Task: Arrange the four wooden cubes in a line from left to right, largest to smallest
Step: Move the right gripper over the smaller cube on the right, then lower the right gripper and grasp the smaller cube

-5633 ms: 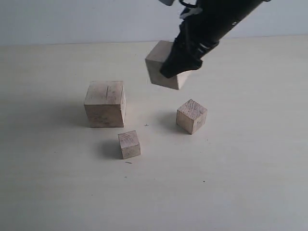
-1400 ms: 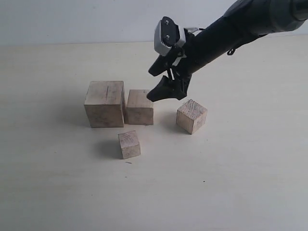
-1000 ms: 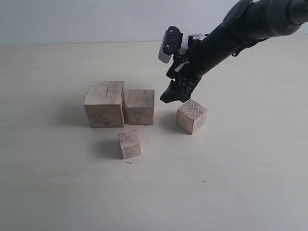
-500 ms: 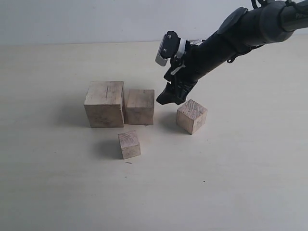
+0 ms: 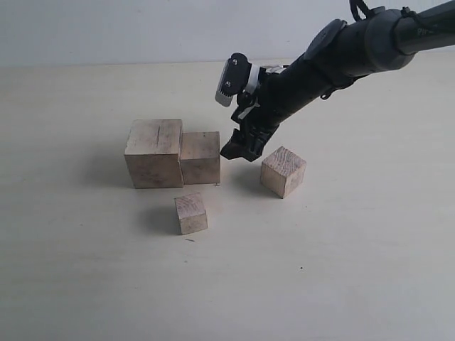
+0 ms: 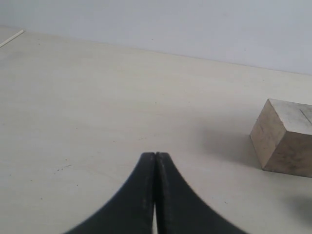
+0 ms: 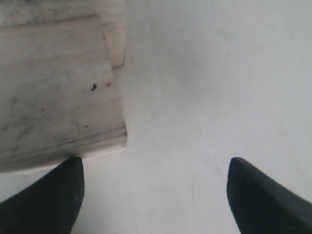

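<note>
second-largest cube (image 5: 200,158) just beside spread right gripper (image 5: 240,151), against largest cube (image 5: 155,153)

Second cube (image 5: 200,158) touching right of largest cube (image 5: 155,153); third cube (image 5: 283,171) farther right; smallest cube (image 5: 191,213) frontmost.

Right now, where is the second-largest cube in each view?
Exterior: second-largest cube, centre-left, against the largest cube's right side.
Left wrist: not in it; only the largest cube shows.
Right wrist: large and close, beside one fingertip of the right hand.
Shared landmark: the largest cube, in exterior and left wrist.
</note>
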Controlling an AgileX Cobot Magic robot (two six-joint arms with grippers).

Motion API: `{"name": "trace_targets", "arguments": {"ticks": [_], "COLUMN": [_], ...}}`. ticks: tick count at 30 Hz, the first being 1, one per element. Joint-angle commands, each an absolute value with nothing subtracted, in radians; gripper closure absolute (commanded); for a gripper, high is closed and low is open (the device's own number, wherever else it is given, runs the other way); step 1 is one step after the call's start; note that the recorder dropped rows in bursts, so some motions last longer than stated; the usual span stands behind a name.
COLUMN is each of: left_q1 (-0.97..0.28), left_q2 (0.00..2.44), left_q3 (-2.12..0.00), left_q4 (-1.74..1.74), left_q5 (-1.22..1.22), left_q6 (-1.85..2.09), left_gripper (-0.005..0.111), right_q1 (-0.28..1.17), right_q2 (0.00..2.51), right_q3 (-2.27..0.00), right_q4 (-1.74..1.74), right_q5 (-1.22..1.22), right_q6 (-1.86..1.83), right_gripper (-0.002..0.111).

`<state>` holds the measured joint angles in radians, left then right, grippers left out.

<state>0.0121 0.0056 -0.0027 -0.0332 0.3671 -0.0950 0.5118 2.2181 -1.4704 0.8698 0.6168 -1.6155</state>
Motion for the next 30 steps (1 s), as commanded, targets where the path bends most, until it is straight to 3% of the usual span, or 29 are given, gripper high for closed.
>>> {"name": "trace_targets", "arguments": {"ticks": [1,15,24,30], "left_q1": [0.007,0.007,0.007,0.007], "left_q2": [0.0,0.0,0.0,0.0], "left_q3": [0.0,0.0,0.0,0.0], "left_q4": [-0.029,-0.029,-0.029,-0.029], "left_q5": [0.359,0.359,0.359,0.359], "left_q6": [-0.091,-0.091,-0.091,-0.091], "left_gripper": [0.107,0.107,0.107,0.107], "right_q1": [0.515,0.515,0.515,0.515], "right_q2": [2.219,2.0,1.957,1.959], "right_q3": [-1.474,-1.474,-1.474,-1.474], "right_q4": [0.874,0.528,0.197,0.205], "right_q5": [0.611,0.69,0.922,1.0], "right_q6": [-1.557,-1.082,-0.346,-0.313], "right_gripper": [0.033,0.033,0.033,0.033]}}
